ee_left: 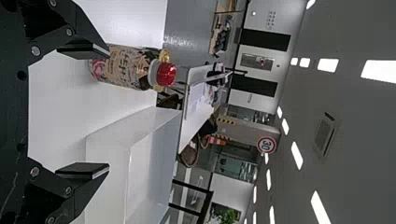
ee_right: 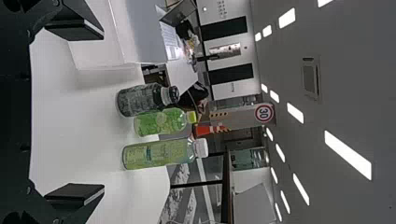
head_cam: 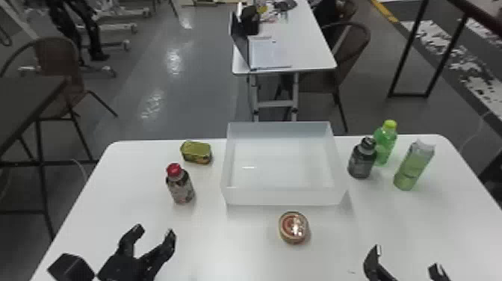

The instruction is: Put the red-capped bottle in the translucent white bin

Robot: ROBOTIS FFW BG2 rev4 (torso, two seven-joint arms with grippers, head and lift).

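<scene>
Pointing the left gripper (head_cam: 155,231) — spread, empty — toward the upright red-capped bottle (head_cam: 182,187), ahead and slightly right. Holding the right gripper (head_cam: 407,258) farther off, spread.

The number 30 reads clearly on a round, red-rimmed sign (ee_right: 264,113) on a pillar (ee_right: 243,117).
</scene>
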